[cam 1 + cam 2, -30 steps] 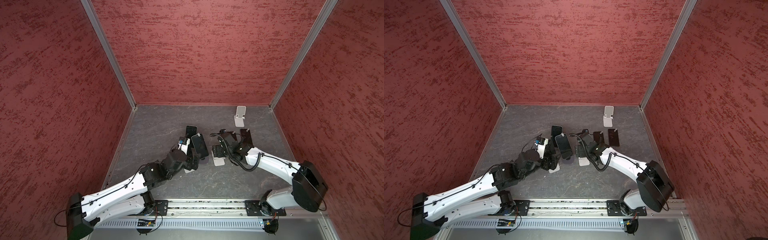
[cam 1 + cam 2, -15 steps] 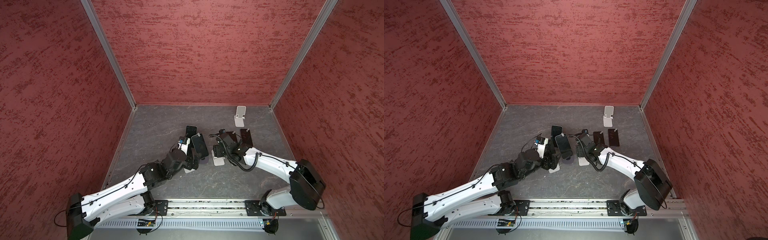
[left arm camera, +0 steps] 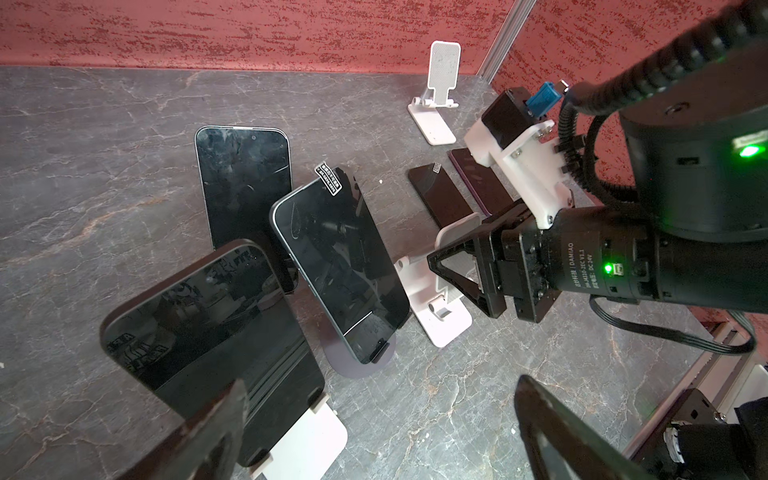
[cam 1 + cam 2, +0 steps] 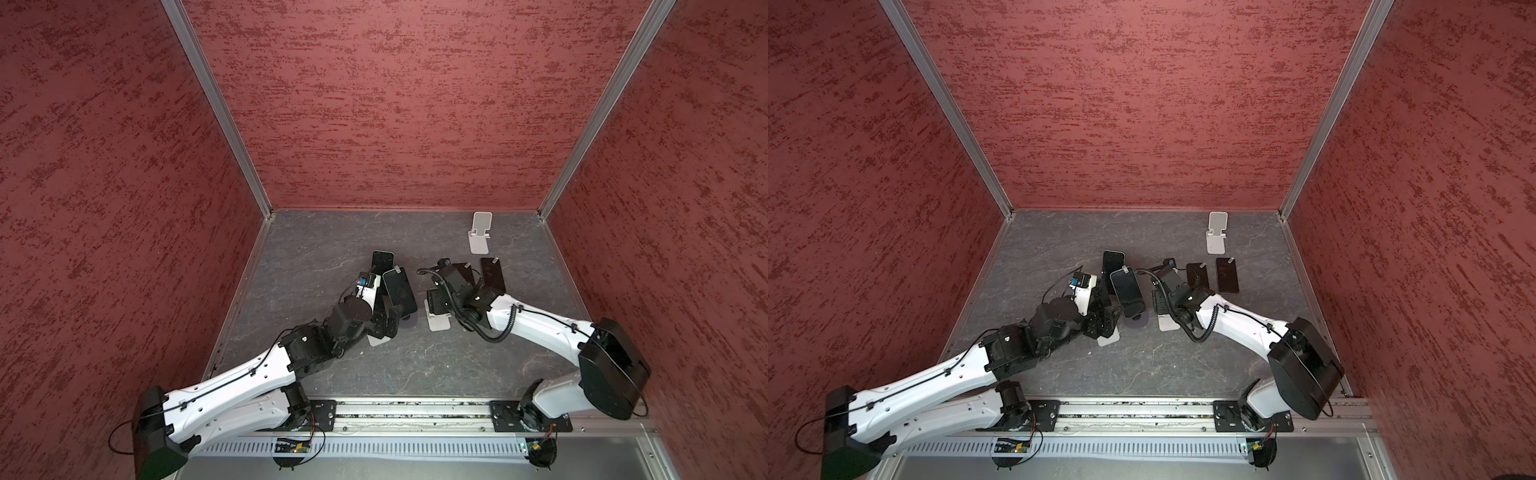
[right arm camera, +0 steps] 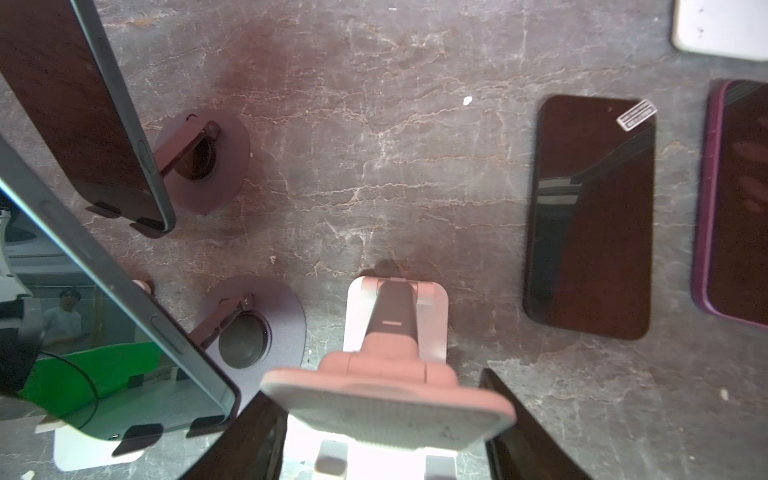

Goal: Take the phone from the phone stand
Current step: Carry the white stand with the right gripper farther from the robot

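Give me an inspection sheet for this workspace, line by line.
Surface: grey marbled table, several pale specks.
Job's things: nearest phone on white stand; sticker phone and rear phone on purple stands.
Clutter: black flat phone, purple-cased flat phone; spare stand at back, empty.
Grippers: left gripper open by nearest phone; right gripper shut on empty middle stand.
Cables: black cable loops off right wrist.
Surroundings: red walls on three sides; rail in front.
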Robot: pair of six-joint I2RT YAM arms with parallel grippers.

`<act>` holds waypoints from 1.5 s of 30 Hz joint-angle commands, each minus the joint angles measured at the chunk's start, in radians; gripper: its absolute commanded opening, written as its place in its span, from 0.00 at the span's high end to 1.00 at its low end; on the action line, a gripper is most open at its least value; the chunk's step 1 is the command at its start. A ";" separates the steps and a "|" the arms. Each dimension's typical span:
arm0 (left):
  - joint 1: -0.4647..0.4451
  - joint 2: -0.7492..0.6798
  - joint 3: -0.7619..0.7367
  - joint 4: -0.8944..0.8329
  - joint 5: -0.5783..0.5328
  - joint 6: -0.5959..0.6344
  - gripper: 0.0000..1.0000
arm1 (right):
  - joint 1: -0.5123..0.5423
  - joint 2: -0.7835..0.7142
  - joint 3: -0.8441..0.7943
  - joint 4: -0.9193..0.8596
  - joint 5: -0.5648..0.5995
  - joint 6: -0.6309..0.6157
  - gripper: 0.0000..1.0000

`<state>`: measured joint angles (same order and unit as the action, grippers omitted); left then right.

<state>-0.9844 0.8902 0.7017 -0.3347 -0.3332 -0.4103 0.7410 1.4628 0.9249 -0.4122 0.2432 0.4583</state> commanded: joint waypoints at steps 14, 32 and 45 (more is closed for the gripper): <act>0.013 0.005 -0.008 0.045 0.019 0.040 0.01 | -0.012 0.111 0.228 -0.016 0.099 -0.130 0.37; 0.045 -0.009 -0.028 0.060 0.012 0.070 0.01 | -0.121 0.290 0.445 0.003 0.006 -0.213 0.36; 0.084 -0.029 -0.030 0.052 0.026 0.060 0.01 | -0.224 0.391 0.541 0.053 -0.068 -0.237 0.36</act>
<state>-0.9100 0.8719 0.6838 -0.2909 -0.3153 -0.3584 0.5400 1.8446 1.4246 -0.4156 0.2058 0.2340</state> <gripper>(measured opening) 0.995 0.682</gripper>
